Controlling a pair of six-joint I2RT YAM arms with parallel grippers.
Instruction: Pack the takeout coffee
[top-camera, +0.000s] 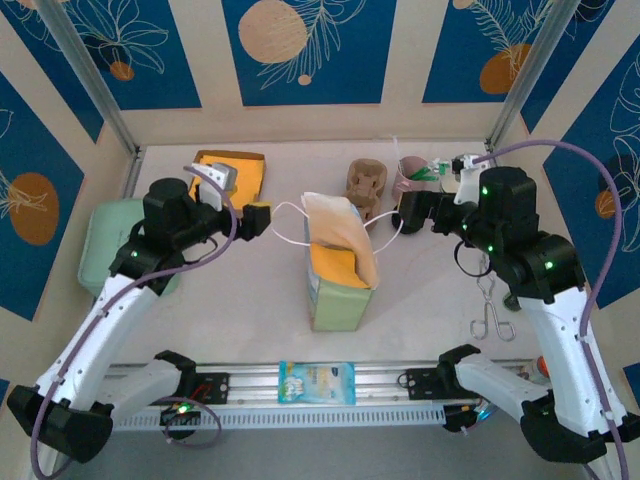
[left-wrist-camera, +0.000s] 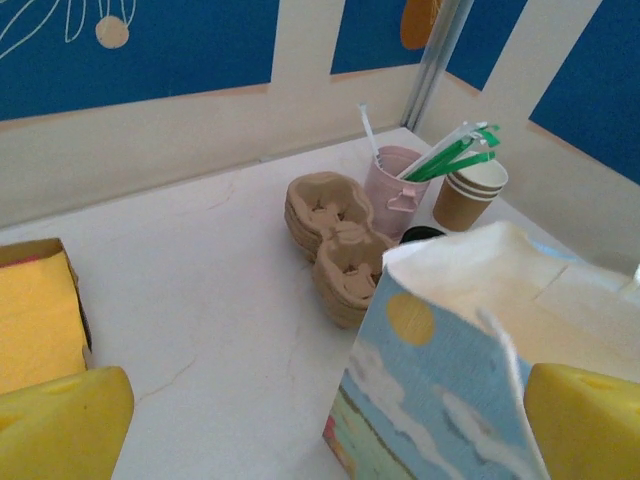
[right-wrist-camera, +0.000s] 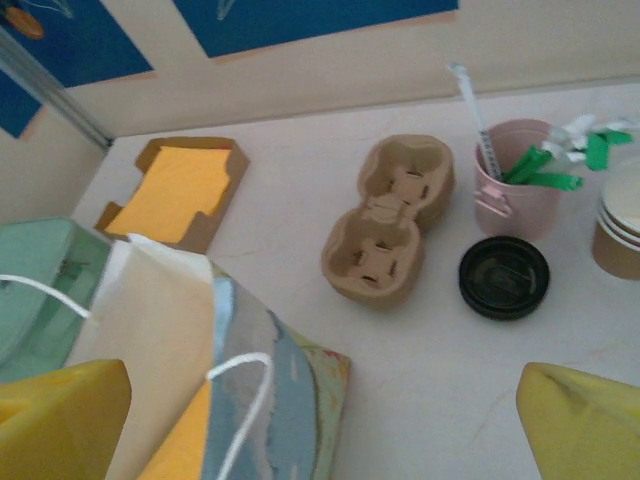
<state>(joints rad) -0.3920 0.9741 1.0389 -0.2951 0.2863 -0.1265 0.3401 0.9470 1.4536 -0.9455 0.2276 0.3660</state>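
Left pincer (left-wrist-camera: 322, 425) and right pincer (right-wrist-camera: 320, 420) gape wide, empty; the takeout coffee (right-wrist-camera: 504, 277) cups are open, a round black lid beside them.

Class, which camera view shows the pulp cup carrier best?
The right wrist view: the cup carrier is large, unobstructed, both wells seen from above. The left wrist view shows the cup carrier obliquely; the top external view shows the cup carrier small.

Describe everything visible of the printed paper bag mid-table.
The printed paper bag stands upright on the white table, mouth open, its cream top edge bent. Its sides show blue sky, white clouds, an orange sun and a green base. Two white cord handles loop outward, one each side. Orange shows inside.
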